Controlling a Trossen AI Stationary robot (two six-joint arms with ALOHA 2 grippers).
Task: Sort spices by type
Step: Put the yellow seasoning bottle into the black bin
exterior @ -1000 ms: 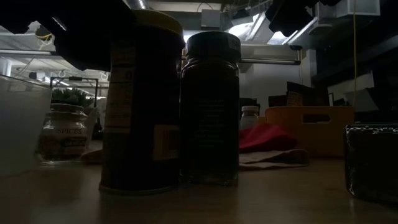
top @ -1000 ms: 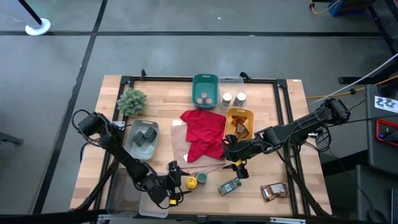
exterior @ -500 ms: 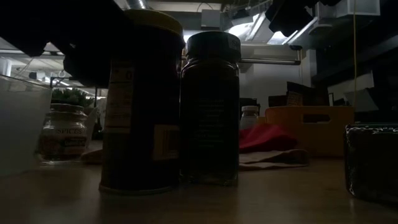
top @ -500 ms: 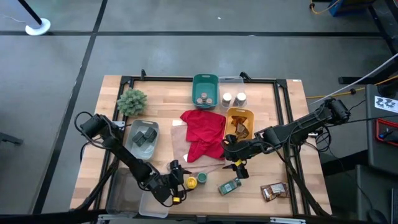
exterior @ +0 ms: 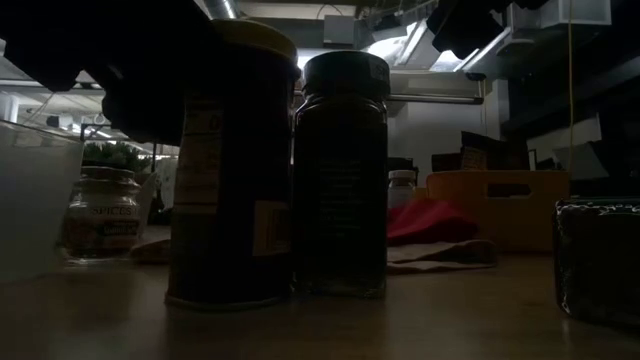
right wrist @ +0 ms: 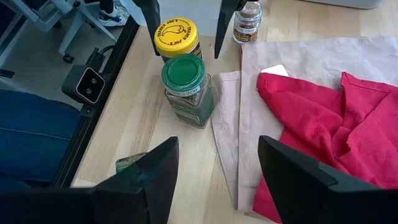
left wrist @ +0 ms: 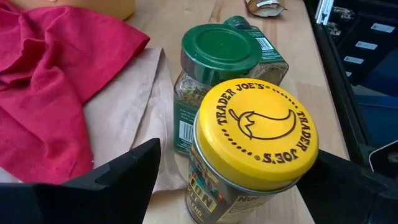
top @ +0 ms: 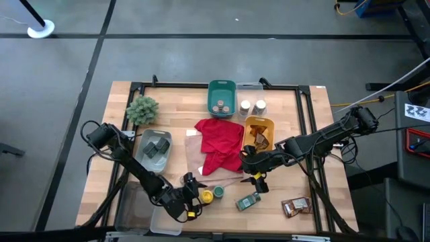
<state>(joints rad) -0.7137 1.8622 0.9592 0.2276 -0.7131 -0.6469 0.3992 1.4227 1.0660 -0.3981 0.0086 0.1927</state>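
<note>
Wooden tabletop [top: 175, 117] is your stage, and the red cloth [top: 220, 143] makes a handy landmark. Your left gripper [top: 195, 195] sits at the near side of that cloth with its fingers spread wide around the yellow-lidded jar [left wrist: 254, 139], not pinching it. Touching that jar is the green-lidded jar [left wrist: 219, 56], standing upright just off the cloth's paper edge. Your right gripper [top: 250, 161] hangs beside the cloth's right edge, fingers parted and holding nothing.
</note>
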